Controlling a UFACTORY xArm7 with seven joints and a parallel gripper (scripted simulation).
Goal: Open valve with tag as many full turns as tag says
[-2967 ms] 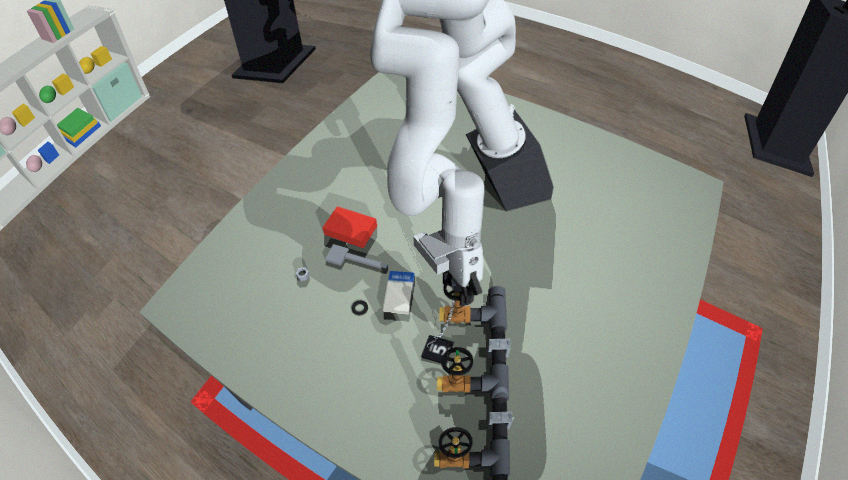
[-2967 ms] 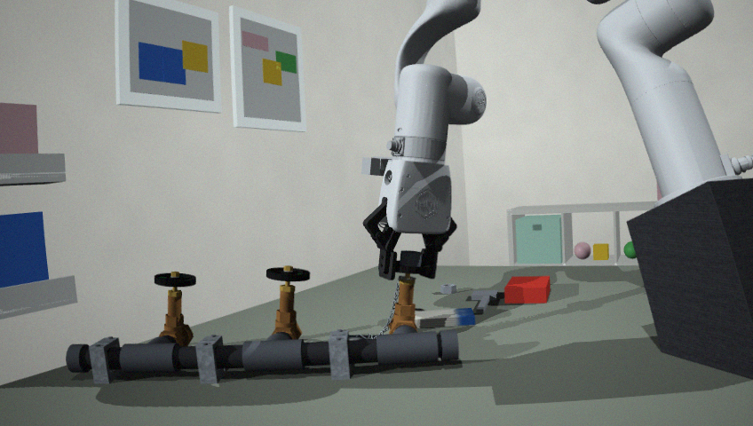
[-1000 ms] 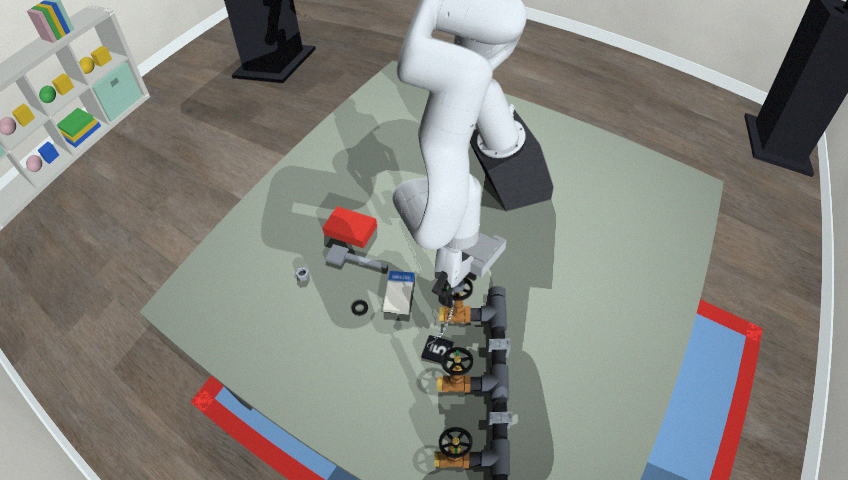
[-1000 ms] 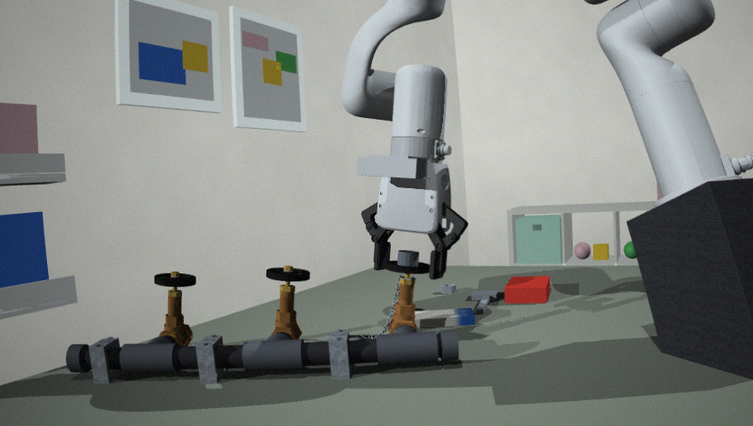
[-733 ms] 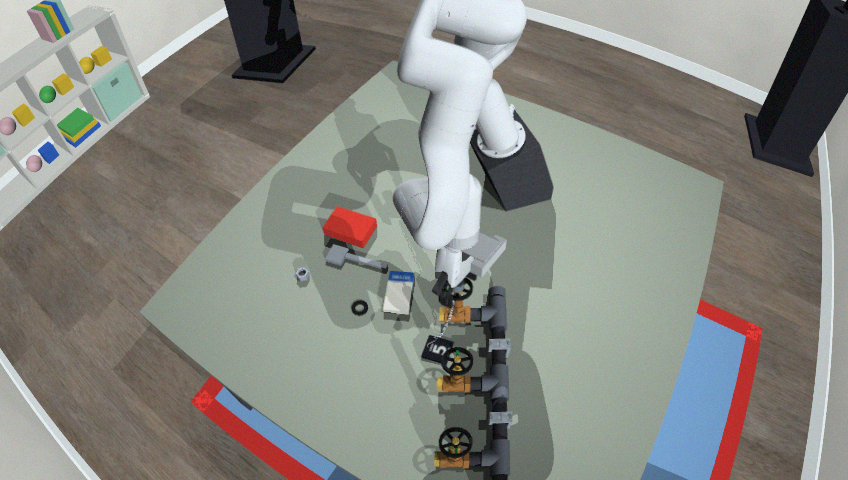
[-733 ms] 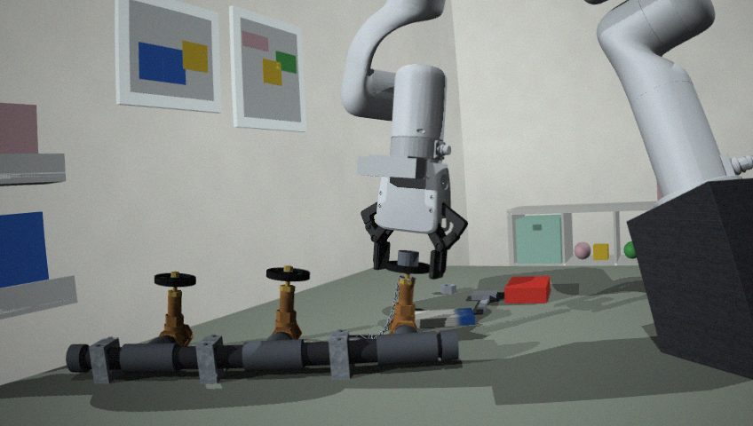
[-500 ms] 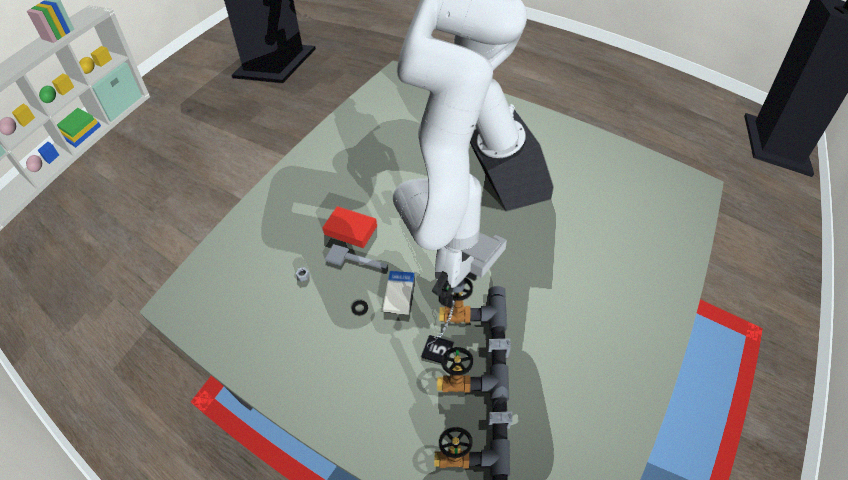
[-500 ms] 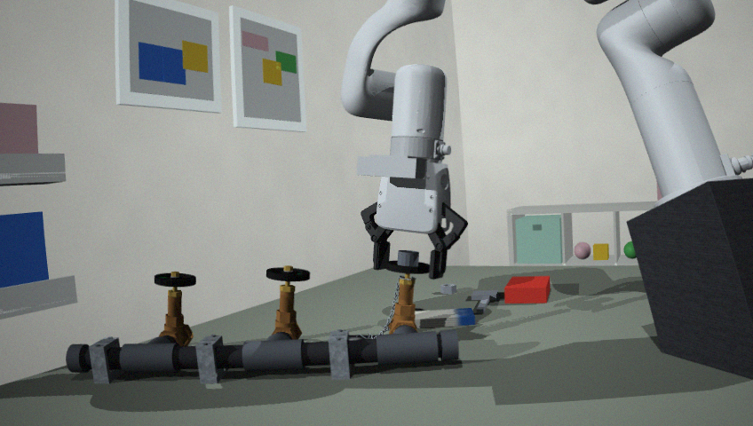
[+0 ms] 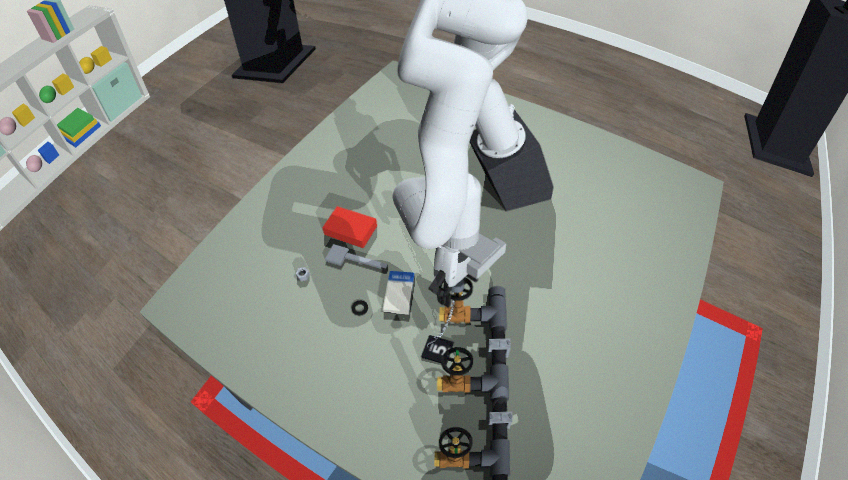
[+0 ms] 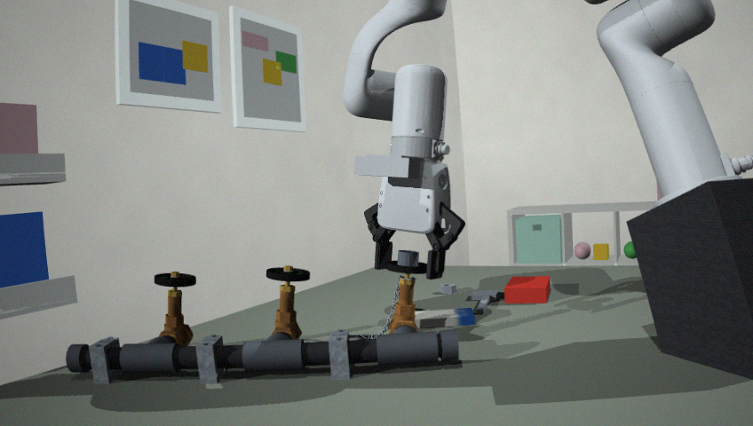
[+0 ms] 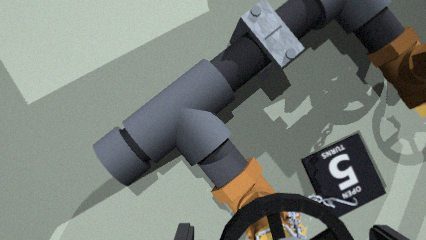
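Three brass valves with black handwheels stand on a dark grey pipe point(image 10: 264, 356). The far valve point(image 9: 455, 312) carries a chain down to a black tag point(image 9: 436, 349) that reads "5 turns open"; the tag also shows in the wrist view point(image 11: 344, 173). My gripper point(image 10: 406, 269) is open, its fingers on either side of this valve's handwheel point(image 10: 406, 266) at rim height. The handwheel's rim fills the bottom of the wrist view point(image 11: 285, 220). The middle valve point(image 9: 455, 372) and the near valve point(image 9: 455, 450) stand apart from the gripper.
On the mat to the left lie a red block point(image 9: 349, 226), a grey hammer-like tool point(image 9: 354, 259), a blue-and-white box point(image 9: 398, 292), a black ring point(image 9: 358, 307) and a small grey nut point(image 9: 304, 276). The arm's dark base point(image 9: 514, 169) stands behind.
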